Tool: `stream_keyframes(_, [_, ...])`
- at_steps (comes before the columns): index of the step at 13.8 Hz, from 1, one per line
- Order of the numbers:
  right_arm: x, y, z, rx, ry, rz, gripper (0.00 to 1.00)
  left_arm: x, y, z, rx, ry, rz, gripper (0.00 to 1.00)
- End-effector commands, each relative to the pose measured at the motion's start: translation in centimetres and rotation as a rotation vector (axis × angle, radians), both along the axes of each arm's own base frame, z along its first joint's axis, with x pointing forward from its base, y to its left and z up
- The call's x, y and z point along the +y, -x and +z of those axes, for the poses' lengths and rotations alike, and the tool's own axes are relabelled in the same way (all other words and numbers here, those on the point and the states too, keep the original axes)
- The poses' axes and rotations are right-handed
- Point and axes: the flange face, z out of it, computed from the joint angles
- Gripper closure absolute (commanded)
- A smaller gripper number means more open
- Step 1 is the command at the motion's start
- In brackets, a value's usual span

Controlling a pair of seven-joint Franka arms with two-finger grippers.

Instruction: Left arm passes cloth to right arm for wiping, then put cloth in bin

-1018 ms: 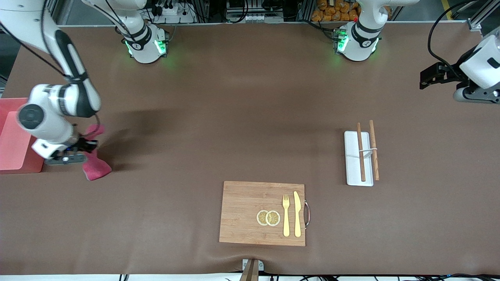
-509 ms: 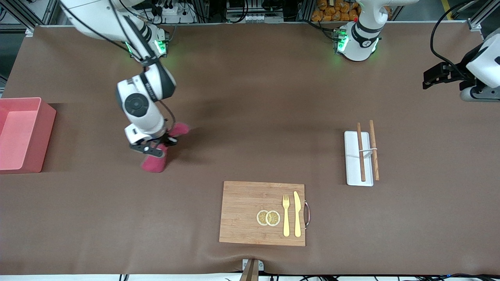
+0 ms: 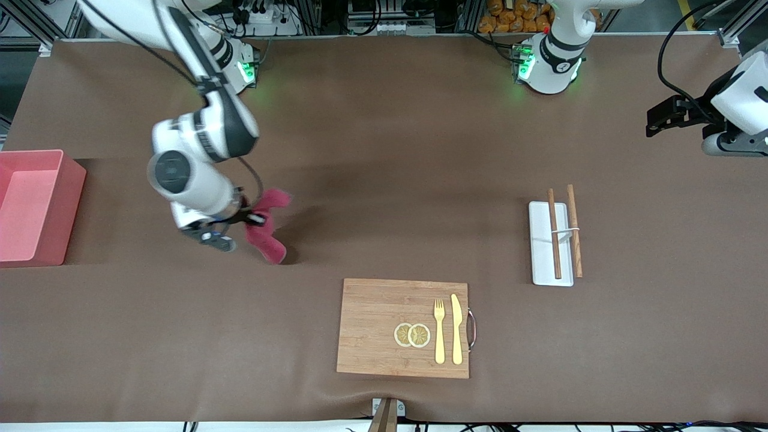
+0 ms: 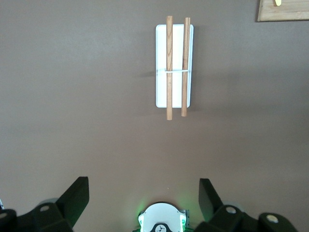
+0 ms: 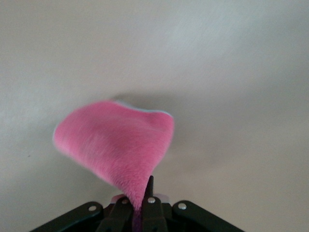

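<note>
My right gripper (image 3: 243, 219) is shut on the pink-red cloth (image 3: 268, 233) and holds it over the brown table, between the bin and the wooden board. In the right wrist view the cloth (image 5: 116, 145) fans out from the closed right gripper (image 5: 143, 195). The salmon-pink bin (image 3: 71, 180) stands at the right arm's end of the table, open side up. My left gripper (image 3: 660, 117) is open and empty, waiting high over the left arm's end of the table; its own view shows the gripper (image 4: 142, 189) spread wide.
A wooden board (image 3: 372, 324) near the front edge carries two lemon slices (image 3: 412, 335), a yellow fork (image 3: 439, 330) and a knife (image 3: 456, 329). A flat white tray (image 3: 543, 258) with two wooden chopsticks (image 3: 554, 234) lies toward the left arm's end; it also shows in the left wrist view (image 4: 174, 96).
My right arm carried the cloth from beside the bin toward the table's middle, then drew back slightly toward the bin; the cloth swung out. The left arm barely moved.
</note>
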Motion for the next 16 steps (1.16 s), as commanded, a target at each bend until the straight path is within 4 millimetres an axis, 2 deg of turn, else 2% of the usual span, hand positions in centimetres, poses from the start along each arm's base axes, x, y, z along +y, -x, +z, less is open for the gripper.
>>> stream_keyframes(1, [-10.7,-0.4,3.9,-0.033,-0.04,0.161,1.0,-0.3,0.4,0.9,-0.046,0.012,0.003,0.0])
stream_keyframes(3, [-19.8,-0.3,5.4,-0.062,-0.024,0.331,1.0,-1.0,-0.8,1.0,-0.113,0.011,-0.003,0.0])
stream_keyframes(6, [-33.7,0.6,9.1,-0.113,0.008,0.529,1.0,-1.3,-0.8,1.5,-0.136,0.023,-0.01,0.0])
stream_keyframes(8, [-40.2,1.4,11.9,-0.142,0.045,0.613,1.0,-1.6,-0.7,1.4,-0.131,0.023,-0.031,0.0])
stream_keyframes(9, [-42.7,1.6,13.0,-0.137,0.073,0.656,1.0,-1.5,-0.7,1.4,-0.131,0.023,-0.034,0.0])
stream_keyframes(11, [-48.8,1.9,14.7,-0.102,0.135,0.778,1.0,-1.6,-0.7,1.5,-0.132,0.024,-0.037,0.0])
stream_keyframes(12, [-51.5,2.4,14.5,-0.089,0.143,0.835,1.0,-1.6,-0.7,1.6,-0.134,0.025,-0.04,0.0])
stream_keyframes(13, [-54.3,3.1,12.7,-0.072,0.126,0.867,1.0,-1.4,-0.7,1.6,-0.133,0.028,-0.051,0.0])
stream_keyframes(15, [-58.9,4.6,6.5,-0.06,0.078,0.861,1.0,-1.5,-0.7,1.6,-0.133,0.03,-0.072,0.0])
stream_keyframes(16, [-60.8,5.4,2.3,-0.056,0.053,0.847,1.0,-1.5,-0.7,1.6,-0.133,0.03,-0.072,0.0])
